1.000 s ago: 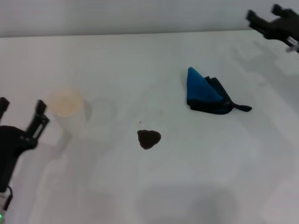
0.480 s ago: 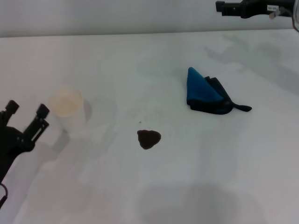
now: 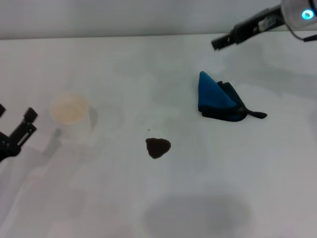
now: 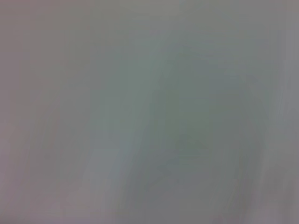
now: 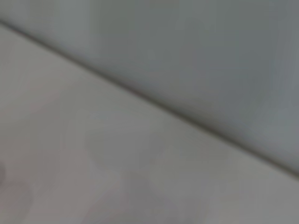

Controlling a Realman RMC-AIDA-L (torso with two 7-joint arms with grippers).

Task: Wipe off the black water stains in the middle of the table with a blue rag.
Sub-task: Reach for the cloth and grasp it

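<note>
The blue rag (image 3: 217, 98) lies crumpled on the white table (image 3: 163, 198), right of centre, with a dark tail pointing right. The black water stain (image 3: 157, 147) is a small dark blot near the table's middle, apart from the rag. My right gripper (image 3: 218, 42) hangs above the table's far right part, beyond the rag and well above it, holding nothing that I can see. My left gripper (image 3: 14, 119) is open and empty at the far left edge, left of the cup. Both wrist views show blurred pale surface, the right one also the table's dark far edge against the wall.
A pale translucent cup (image 3: 70, 115) stands on the left part of the table, between my left gripper and the stain. The table's far edge (image 3: 124, 36) meets a grey wall.
My right arm has swung in from the far right corner toward the left and down, nearer the rag. My left gripper has drawn back to the left edge. Rag, stain and cup have not moved.
</note>
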